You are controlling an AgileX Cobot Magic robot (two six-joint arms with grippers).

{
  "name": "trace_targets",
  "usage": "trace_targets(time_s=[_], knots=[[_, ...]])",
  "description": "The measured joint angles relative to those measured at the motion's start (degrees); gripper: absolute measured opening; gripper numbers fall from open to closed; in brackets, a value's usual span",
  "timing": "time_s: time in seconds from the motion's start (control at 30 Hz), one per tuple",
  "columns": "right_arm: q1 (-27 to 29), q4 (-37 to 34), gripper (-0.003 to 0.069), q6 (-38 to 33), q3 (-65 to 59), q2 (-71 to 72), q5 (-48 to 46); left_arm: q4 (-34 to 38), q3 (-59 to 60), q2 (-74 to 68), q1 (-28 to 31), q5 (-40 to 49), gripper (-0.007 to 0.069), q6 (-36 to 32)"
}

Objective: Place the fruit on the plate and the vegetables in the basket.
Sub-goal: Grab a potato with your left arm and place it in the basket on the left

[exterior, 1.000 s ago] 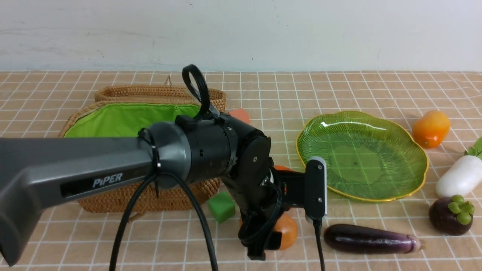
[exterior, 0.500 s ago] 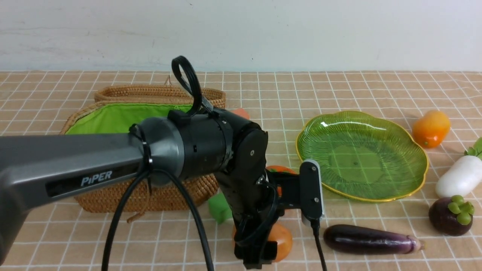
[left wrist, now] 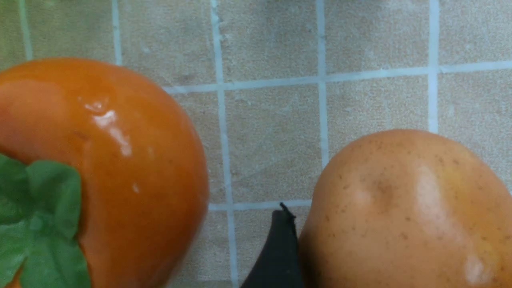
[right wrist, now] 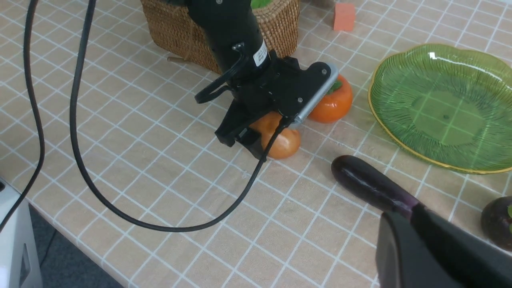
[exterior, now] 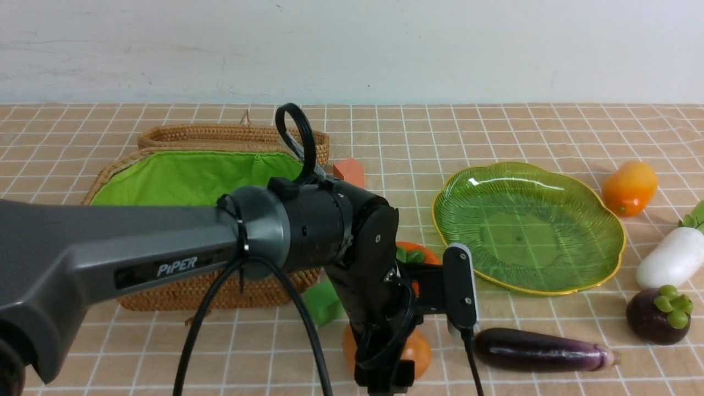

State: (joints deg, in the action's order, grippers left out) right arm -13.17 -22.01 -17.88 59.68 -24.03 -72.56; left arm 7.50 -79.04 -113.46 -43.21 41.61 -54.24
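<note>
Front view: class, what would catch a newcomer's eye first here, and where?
The grey left arm stretches across the foreground from the left, its left gripper down at the potato near the front edge. Behind it sits the green-lined wicker basket; to the right lies the empty green plate, with the purple eggplant in front of it.

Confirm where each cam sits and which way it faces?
Front: between the arms, facing forward across the table; left arm fills the foreground.
Left wrist: on the left arm, looking down at persimmon and potato; one of its jaws shows beside the potato.
Right wrist: on the right arm, looking across at left arm, plate, eggplant; right gripper in foreground.
Shared: all three show persimmon and potato.
</note>
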Motion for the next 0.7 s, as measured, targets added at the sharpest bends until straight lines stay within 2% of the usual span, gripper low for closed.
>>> trace_targets(time_s=[0.27, 0.4, 0.53, 0.6, 0.67, 0.7], knots=[[0.00, 0.00, 0.0055, 0.00, 0.00, 0.00, 0.00, -0.58, -0.14, 0.41, 0.00, 0.31, 0.0610, 0.00], [0.00, 0.00, 0.0055, 0.00, 0.00, 0.00, 0.00, 0.19, 0.25, 3.44, 0.00, 4.74, 0.0610, 1.56], [0.00, 0.00, 0.0055, 0.00, 0.00, 0.00, 0.07, 1.08, -2.12, 13.91, 0.00, 8.43, 0.0610, 10.05], [0.00, 0.00, 0.0055, 0.00, 0.00, 0.00, 1.00, -3.40, -3.54, 19.79, 0.00, 8.64, 0.0610, 14.98], [0.00, 0.00, 0.0055, 0.00, 0.00, 0.00, 2.71, -12.56, -4.08, 25.02, 0.42, 8.54, 0.0610, 19.94], [0.00, 0.00, 0.0055, 0.00, 0.00, 0.00, 2.71, -14.26, -4.13, 25.39, 0.53, 8.54, 0.0610, 20.32]])
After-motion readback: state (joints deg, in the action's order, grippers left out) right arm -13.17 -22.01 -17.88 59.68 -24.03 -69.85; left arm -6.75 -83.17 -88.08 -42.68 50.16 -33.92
